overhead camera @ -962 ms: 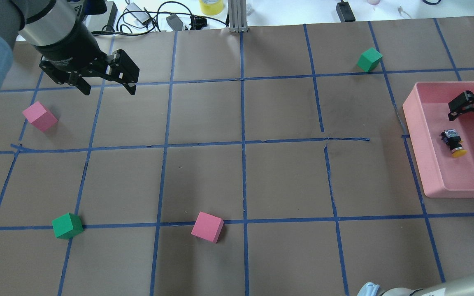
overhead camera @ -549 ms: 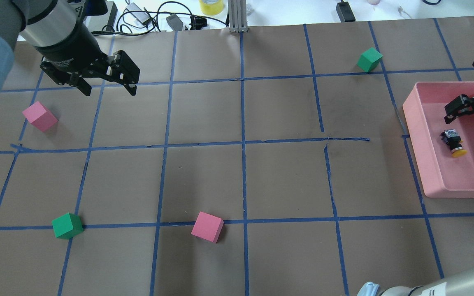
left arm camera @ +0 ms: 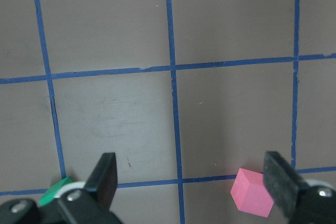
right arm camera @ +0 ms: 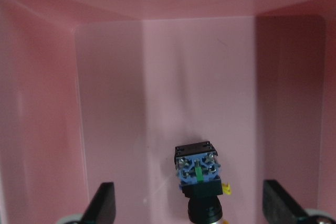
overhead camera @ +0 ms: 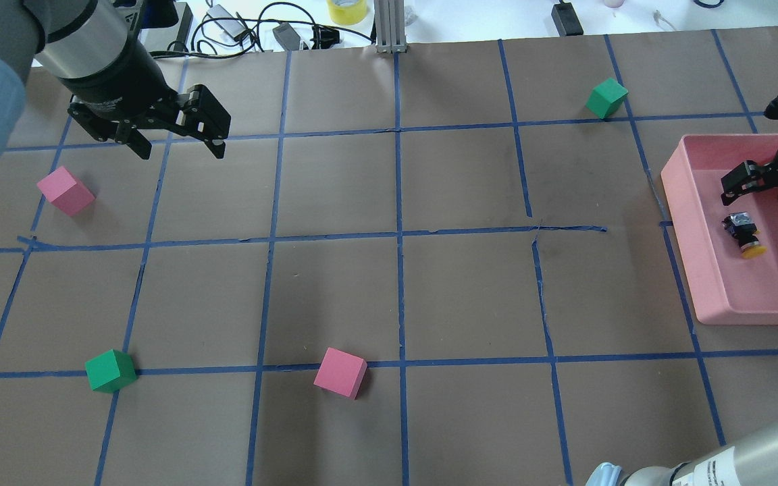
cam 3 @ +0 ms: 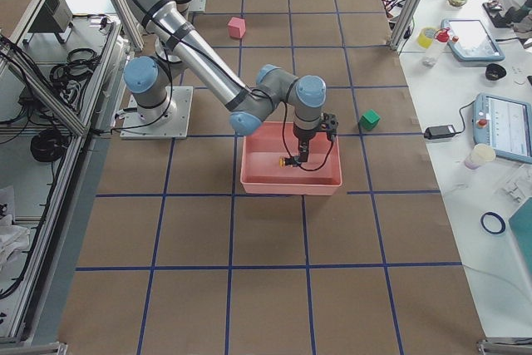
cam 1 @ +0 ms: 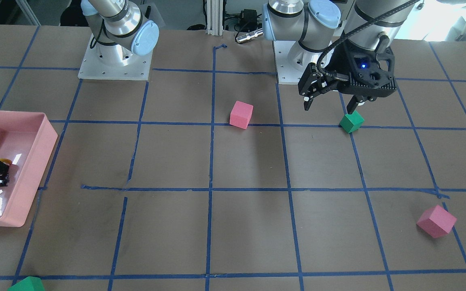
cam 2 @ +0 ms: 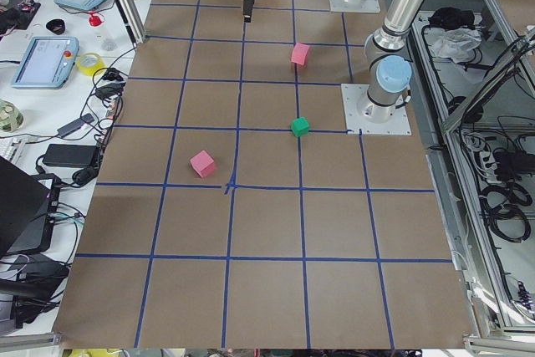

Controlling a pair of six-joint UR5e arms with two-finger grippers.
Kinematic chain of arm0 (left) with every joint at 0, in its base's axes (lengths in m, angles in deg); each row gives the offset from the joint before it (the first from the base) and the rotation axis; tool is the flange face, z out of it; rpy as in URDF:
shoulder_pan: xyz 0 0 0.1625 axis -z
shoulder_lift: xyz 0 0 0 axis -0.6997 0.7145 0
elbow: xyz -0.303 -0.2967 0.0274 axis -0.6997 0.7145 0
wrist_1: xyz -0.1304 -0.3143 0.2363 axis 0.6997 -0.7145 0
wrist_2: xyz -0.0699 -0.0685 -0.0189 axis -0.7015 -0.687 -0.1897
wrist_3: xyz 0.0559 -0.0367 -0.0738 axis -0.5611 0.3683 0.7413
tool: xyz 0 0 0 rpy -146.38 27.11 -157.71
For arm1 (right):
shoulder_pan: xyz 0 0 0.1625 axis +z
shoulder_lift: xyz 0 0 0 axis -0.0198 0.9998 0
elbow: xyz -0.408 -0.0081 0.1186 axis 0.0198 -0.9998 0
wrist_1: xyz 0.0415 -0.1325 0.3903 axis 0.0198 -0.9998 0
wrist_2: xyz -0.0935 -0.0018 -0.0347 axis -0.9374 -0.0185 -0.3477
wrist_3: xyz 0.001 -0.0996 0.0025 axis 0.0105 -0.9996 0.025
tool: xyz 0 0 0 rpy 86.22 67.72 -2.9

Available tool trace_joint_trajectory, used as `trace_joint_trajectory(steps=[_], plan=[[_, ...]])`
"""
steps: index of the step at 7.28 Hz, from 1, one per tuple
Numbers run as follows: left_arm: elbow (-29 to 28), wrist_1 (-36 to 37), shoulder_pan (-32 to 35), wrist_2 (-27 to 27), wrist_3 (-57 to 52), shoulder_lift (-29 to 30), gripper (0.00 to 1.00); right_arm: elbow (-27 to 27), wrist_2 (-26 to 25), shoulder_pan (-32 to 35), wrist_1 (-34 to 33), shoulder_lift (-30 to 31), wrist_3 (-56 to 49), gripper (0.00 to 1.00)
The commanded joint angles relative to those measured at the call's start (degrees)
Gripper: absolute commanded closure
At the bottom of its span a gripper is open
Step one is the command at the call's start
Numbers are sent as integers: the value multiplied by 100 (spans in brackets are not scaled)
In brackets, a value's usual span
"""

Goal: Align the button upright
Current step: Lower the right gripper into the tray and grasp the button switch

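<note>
A button point(overhead camera: 744, 235) is showing a yellow cap and black body against a pink tray point(overhead camera: 689, 250) at three o'clock, as a pink cube point(overhead camera: 340, 372) at six and a green cube point(overhead camera: 111, 370) at eight are dotting a brown table point(overhead camera: 335, 297) carrying a blue tape grid point(overhead camera: 399, 202)

Button point(overhead camera: 745, 235) lying on its side in the pink tray point(overhead camera: 686, 229)

You'll find it at the right edge of the overhead view, flat on the tray floor rather than upright. Its round yellow cap points toward the lower right of that frame, the black body sits in the middle, and the silvery terminal end faces the upper left. In the right wrist view it lies low and centre, terminals uppermost.
</note>
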Motion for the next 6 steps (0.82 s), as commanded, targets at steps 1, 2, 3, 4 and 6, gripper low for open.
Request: trace_joint_trajectory(steps=[1,2,3,4,6], plan=[[-14,0,0,0,9,1,0,-7,-25,3,-57,-96,-56,0],[-14,0,9,0,9,1,0,-7,-25,3,-57,-157,-186,0],[-14,0,0,0,9,1,0,-7,-43,3,-57,-166,-240,0],[-14,0,0,0,9,1,0,2,-43,-6,-57,-166,-284,0],[-22,0,0,0,9,1,0,-7,-8,-6,-48,-166,-556,0]])
